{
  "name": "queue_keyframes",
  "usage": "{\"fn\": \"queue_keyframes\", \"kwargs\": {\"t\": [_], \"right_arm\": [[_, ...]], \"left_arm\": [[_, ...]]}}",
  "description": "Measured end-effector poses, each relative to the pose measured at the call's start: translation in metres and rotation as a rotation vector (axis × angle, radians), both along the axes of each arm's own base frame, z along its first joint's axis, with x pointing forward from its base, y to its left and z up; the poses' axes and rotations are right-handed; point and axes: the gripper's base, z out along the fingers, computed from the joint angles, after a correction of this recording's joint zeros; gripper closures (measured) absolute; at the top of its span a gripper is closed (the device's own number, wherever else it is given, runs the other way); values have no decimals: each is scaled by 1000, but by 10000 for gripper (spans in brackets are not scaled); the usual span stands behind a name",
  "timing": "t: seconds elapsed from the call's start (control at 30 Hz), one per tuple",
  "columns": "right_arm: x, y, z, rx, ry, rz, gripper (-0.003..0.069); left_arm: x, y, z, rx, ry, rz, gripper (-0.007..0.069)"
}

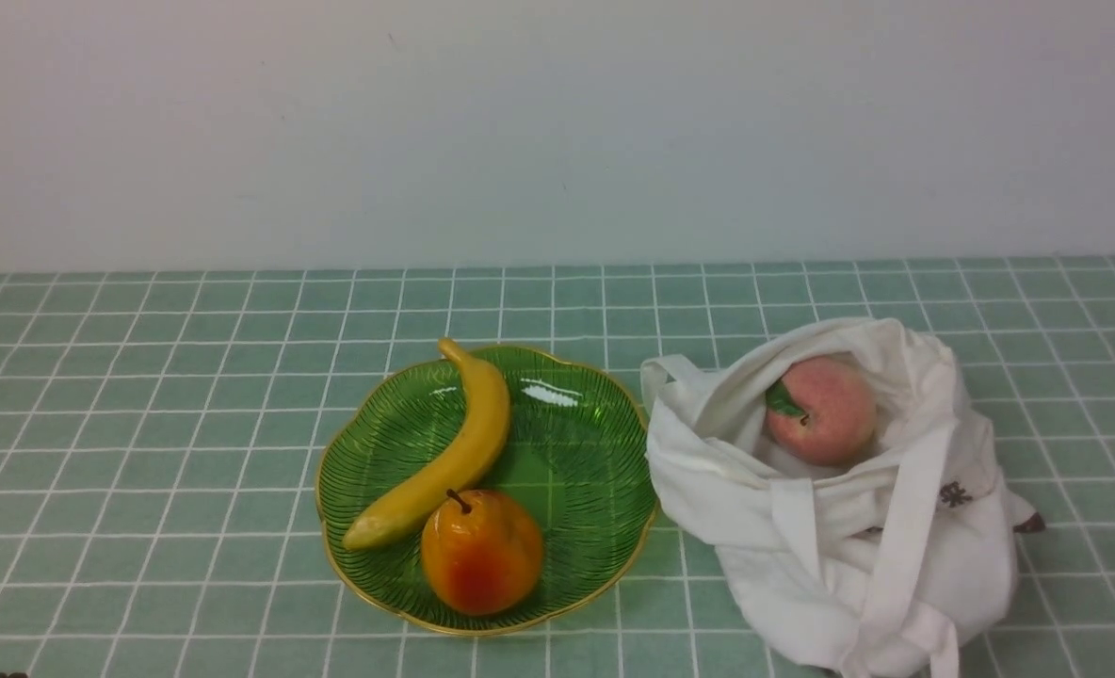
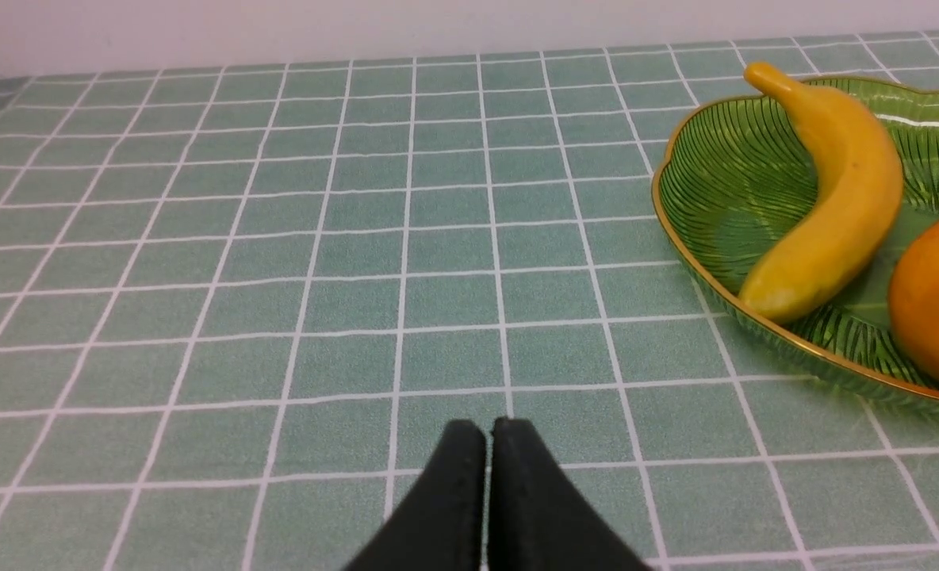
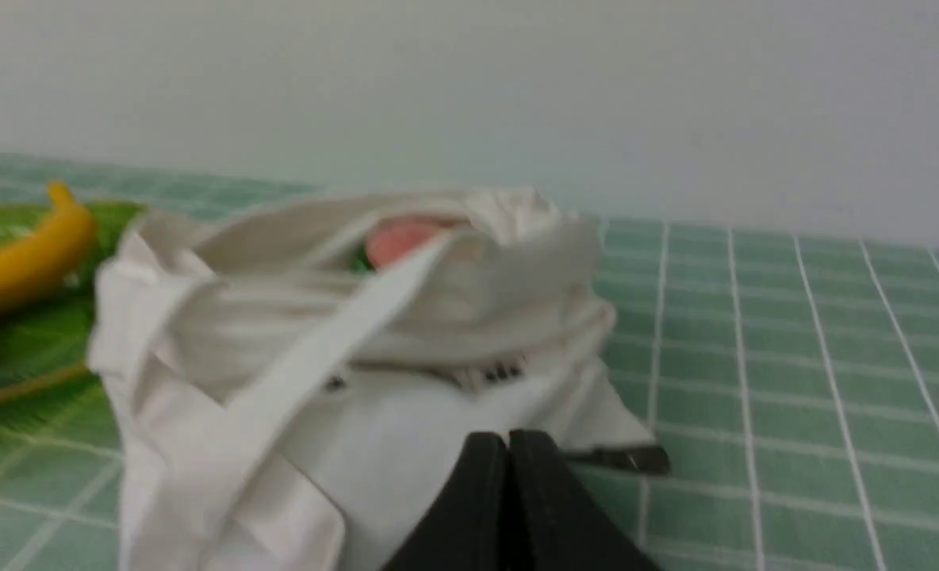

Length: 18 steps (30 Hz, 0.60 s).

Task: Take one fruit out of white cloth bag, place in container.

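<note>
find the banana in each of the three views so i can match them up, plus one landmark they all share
Front view: banana left of centre, on the green plate, beside the pear.
Left wrist view: upper right part of the picture.
Right wrist view: at the left edge, partly cut off.
Shared landmark: the green plate under the banana, only partly in frame in both wrist views.
</note>
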Motion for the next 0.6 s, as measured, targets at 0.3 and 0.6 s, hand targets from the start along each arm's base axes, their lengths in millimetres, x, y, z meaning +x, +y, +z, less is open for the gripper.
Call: {"fn": "queue_keyframes", "kwargs": {"t": [0.3, 0.6], "right_arm": [[0, -4, -1, -5, 17, -71, 673], [0, -4, -1, -5, 17, -71, 673]], "left_arm": [[0, 0, 0, 0, 0, 0, 632], [0, 0, 0, 0, 0, 0, 632]]}}
